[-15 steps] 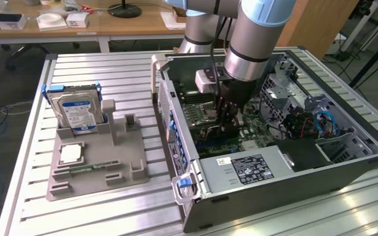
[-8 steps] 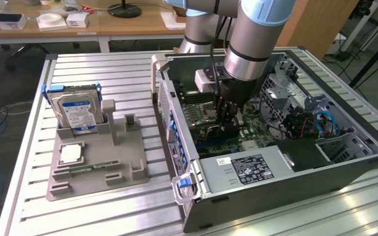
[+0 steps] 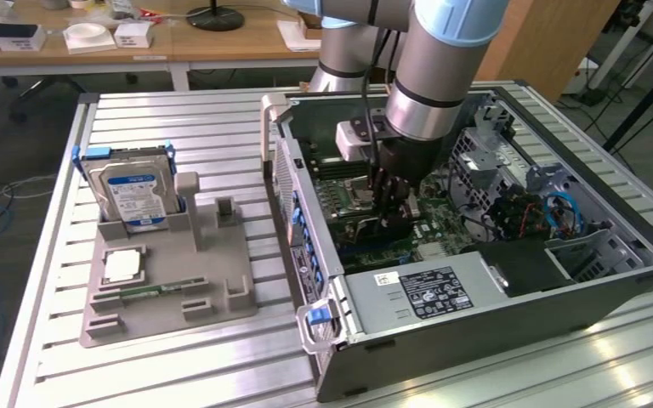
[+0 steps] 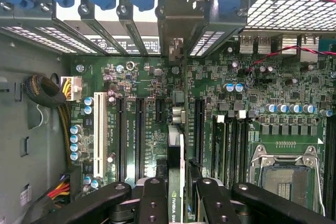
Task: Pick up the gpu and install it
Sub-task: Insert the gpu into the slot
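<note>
My gripper [image 3: 394, 204] is lowered inside the open computer case [image 3: 496, 340], just over the motherboard [image 3: 445, 229]. In the wrist view its two black fingers [image 4: 152, 200] are partly open and opening, one on each side of the gpu [image 4: 176, 153]. The card is seen edge-on as a thin card with a green printed label. Its silver end bracket [image 4: 176, 32] reaches the case's rear slot openings. The card stands upright over the motherboard [image 4: 252, 77], between the long black expansion slots [image 4: 140, 129] and the slot [image 4: 199, 129] beside it. I cannot tell whether its edge touches a slot.
The empty processor socket [image 4: 286, 177] lies close beside the card. A power supply [image 3: 428, 289] and cables [image 3: 553, 212] crowd the case. Outside, a grey holder [image 3: 167, 297] carries a silver hard drive [image 3: 133, 191] and a square processor chip [image 3: 122, 265].
</note>
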Controlling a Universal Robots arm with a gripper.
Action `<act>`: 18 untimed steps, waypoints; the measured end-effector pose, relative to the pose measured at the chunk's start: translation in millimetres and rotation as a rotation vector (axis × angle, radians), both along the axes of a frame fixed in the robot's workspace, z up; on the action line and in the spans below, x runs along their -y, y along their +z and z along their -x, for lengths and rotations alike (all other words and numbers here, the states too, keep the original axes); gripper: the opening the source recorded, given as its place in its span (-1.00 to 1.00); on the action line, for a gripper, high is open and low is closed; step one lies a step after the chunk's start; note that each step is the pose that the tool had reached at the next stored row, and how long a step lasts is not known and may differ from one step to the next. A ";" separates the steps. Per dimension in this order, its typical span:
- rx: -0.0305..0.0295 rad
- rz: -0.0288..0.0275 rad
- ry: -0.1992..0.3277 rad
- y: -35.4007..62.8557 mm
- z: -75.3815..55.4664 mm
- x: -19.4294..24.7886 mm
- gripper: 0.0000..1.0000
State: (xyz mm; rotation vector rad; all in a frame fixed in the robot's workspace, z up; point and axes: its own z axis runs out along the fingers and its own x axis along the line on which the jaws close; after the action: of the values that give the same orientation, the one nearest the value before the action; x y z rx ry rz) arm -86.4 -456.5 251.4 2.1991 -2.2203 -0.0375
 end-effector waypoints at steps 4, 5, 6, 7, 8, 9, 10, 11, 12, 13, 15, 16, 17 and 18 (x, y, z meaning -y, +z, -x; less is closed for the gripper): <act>0.0017 -0.0001 0.000 -0.6 0.6 -0.1 -0.48; 0.0018 -0.0002 0.000 -0.7 0.7 -0.1 -0.48; 0.0019 -0.0003 0.000 -0.8 0.8 0.0 -0.48; 0.0020 -0.0004 0.000 -0.8 0.9 0.0 -0.48; 0.0020 -0.0003 0.000 -0.8 1.0 0.0 -0.48; 0.0020 -0.0003 0.000 -0.8 1.2 0.0 -0.48; 0.0025 -0.0003 0.000 -0.9 1.6 -0.1 -0.48; 0.0027 -0.0005 0.000 -1.1 1.8 -0.1 -0.48; 0.0034 -0.0003 0.000 -1.1 2.1 0.0 -0.48; 0.0037 -0.0003 0.000 -1.2 2.3 0.0 -0.48; 0.0036 -0.0003 0.000 -1.2 2.3 0.0 -0.48; 0.0037 -0.0003 0.000 -1.2 2.3 0.0 -0.48; 0.0037 -0.0003 0.000 -1.2 2.3 0.0 -0.48; 0.0037 -0.0003 0.000 -1.2 2.4 0.0 -0.48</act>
State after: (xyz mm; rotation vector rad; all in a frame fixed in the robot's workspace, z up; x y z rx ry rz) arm -88.8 -456.5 250.2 2.2010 -2.2224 -0.0337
